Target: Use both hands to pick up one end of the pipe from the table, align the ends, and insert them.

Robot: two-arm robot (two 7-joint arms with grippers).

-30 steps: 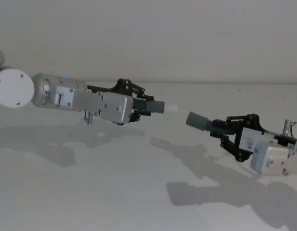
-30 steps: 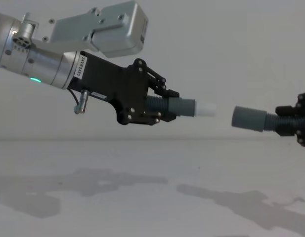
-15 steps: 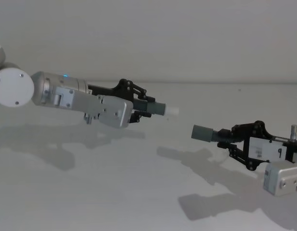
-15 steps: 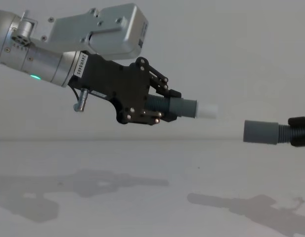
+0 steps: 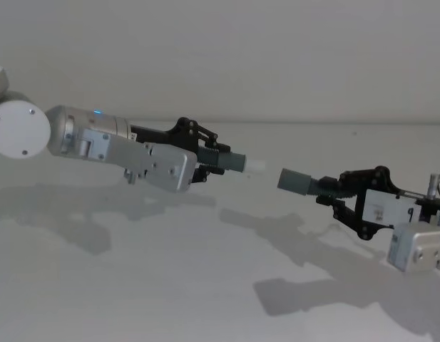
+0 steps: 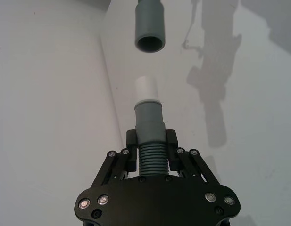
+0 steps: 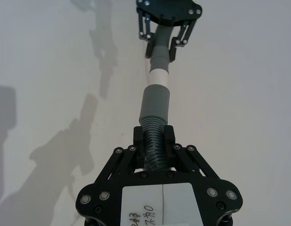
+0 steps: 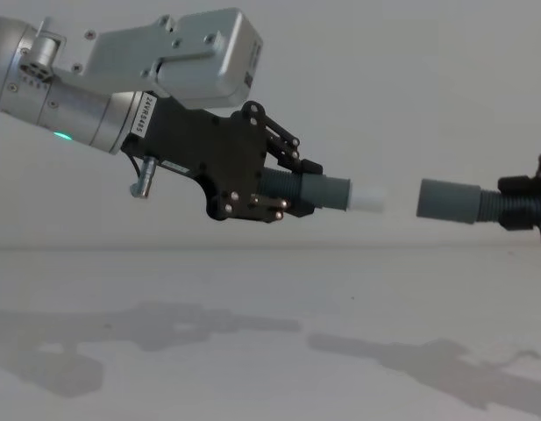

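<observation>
You're mid-alignment above the desk [image 5: 134, 285]: left gripper [image 8: 283, 189] clamps the white-tipped hose piece [image 8: 327, 192], right gripper [image 5: 341, 194] clamps the open-cuffed hose piece [image 5: 299, 182]; next, line up axes and push together.

Two dark grey corrugated hose pieces are showing: one white-tipped [image 8: 327, 192], one open-cuffed [image 8: 454, 202]. Two black linkage-finger grippers, left [image 8: 279, 189] and right [image 5: 332, 194], are clamping them.
</observation>
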